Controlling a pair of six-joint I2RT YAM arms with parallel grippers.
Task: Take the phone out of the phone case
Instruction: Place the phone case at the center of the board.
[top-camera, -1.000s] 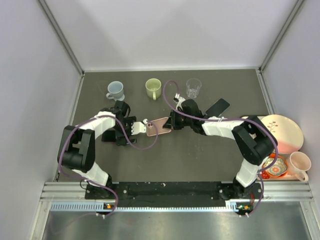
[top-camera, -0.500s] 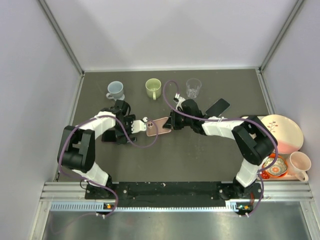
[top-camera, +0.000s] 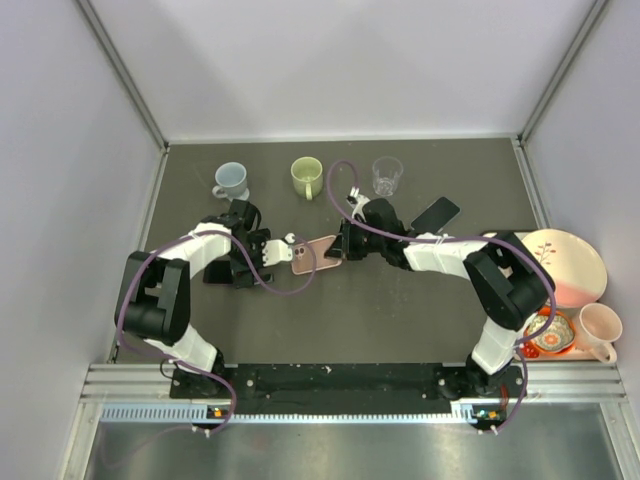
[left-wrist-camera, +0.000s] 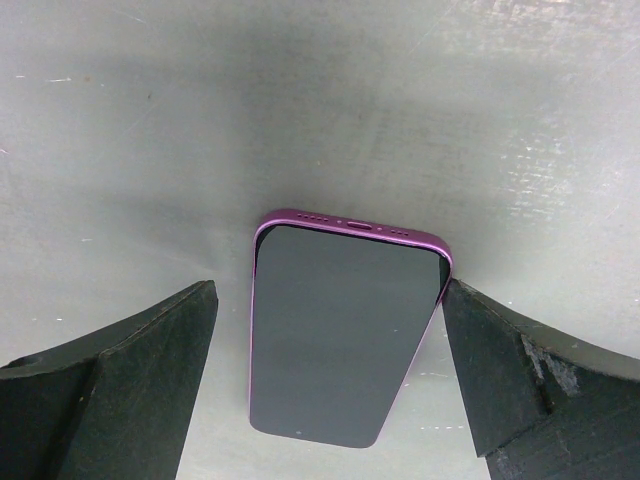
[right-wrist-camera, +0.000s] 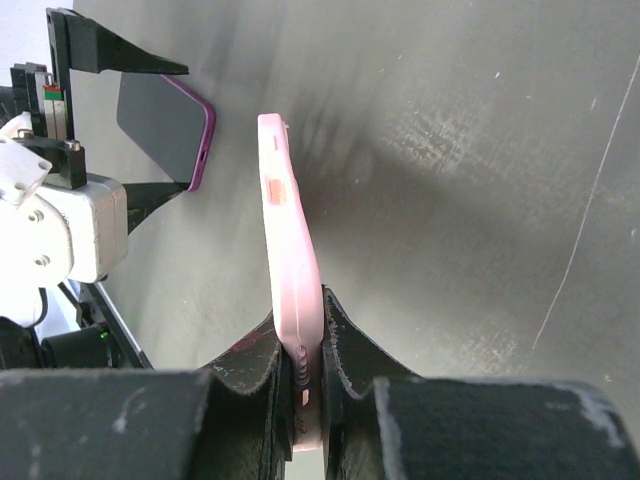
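Sitting between the spread fingers (left-wrist-camera: 150, 360) of the left gripper (left-wrist-camera: 328, 292), the phone (left-wrist-camera: 345, 330) shows a dark screen and a purple rim, its port end pointing away from the wrist. A strip of table (top-camera: 400, 320) shows between it and the finger on one side, while the other finger stands just beside its edge. That hand is released and clamps nothing, and whether the phone rests on the surface cannot be told. Just beyond the left fingertips, the pink phone case (right-wrist-camera: 290, 270) is pinched at one end by the right gripper (right-wrist-camera: 303, 320). Its jaws are clenched on the case's thin edge, so the case sticks out from that hand toward the left one. From the right wrist the case is seen edge-on, with the phone apart from it and off to the side, out of the shell. On the far side of both hands, near the back wall, stand a blue mug (top-camera: 231, 180), a green mug (top-camera: 306, 176) and a clear glass (top-camera: 387, 174) in a row. A black flat device (top-camera: 435, 213) lies just behind the right forearm. Well to the outer side of the right arm, at the table's edge, are a large pale plate (top-camera: 570, 262), a small patterned dish (top-camera: 548, 335) and a pink cup (top-camera: 600, 325).
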